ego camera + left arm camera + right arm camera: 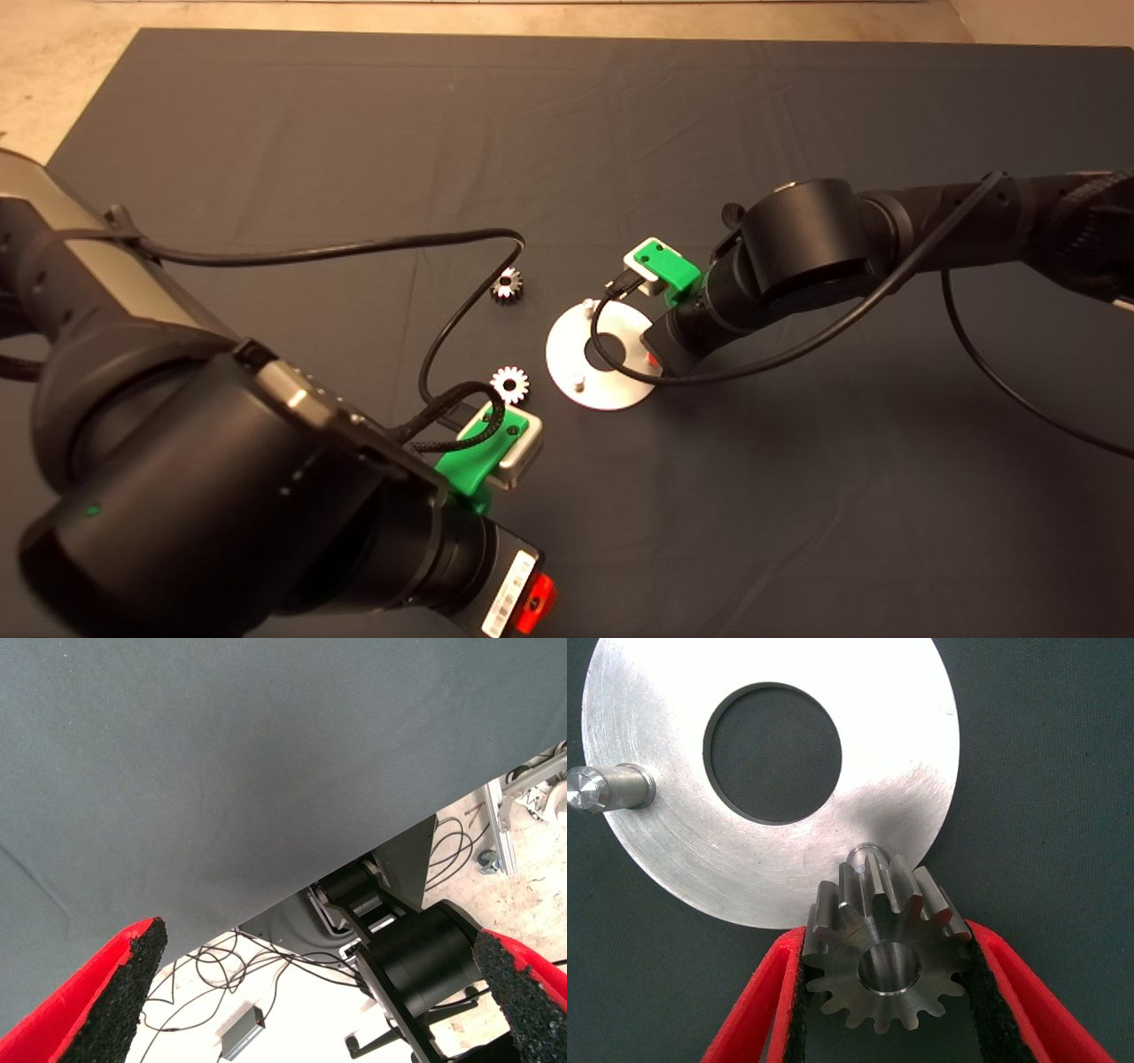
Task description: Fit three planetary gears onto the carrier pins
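The right gripper (888, 992) pinches a steel gear (888, 952) by its toothed flanks, just beside a pin (866, 856). Rigid and probably slick, it needs a firm grip. The left fingers (106, 992) are spread.

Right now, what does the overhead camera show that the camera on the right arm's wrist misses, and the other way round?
Only the head view shows two loose gears lying on the mat, a far gear and a near gear, plus the left tool beside the near one. Only the right wrist view shows the held gear gripped between the right tool's red fingers, close to a pin. Both show the silver disc with its central hole and upright pins.
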Controlling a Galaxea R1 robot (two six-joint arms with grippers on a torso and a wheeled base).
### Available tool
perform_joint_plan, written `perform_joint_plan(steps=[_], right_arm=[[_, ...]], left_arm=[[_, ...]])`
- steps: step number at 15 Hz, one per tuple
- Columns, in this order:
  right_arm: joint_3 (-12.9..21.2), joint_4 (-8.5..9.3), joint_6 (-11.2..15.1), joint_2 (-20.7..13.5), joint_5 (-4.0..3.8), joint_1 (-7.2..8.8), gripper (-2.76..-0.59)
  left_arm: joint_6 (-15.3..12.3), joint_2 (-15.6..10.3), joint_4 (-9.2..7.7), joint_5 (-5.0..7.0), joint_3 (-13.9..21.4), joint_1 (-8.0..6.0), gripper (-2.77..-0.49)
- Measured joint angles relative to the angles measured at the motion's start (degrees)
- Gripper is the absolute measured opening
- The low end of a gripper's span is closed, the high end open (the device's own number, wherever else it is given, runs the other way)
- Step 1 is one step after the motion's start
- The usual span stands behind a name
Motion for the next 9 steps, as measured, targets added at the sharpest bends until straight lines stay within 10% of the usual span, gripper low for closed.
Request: perform_joint_plan(steps=[9], right_arm=[[0.0, -1.51, 0.0, 0.0, 0.01, -0.03, -2.28]], left_arm=[[0.0, 0.0, 0.00, 0.00, 0.0, 0.00, -0.75]])
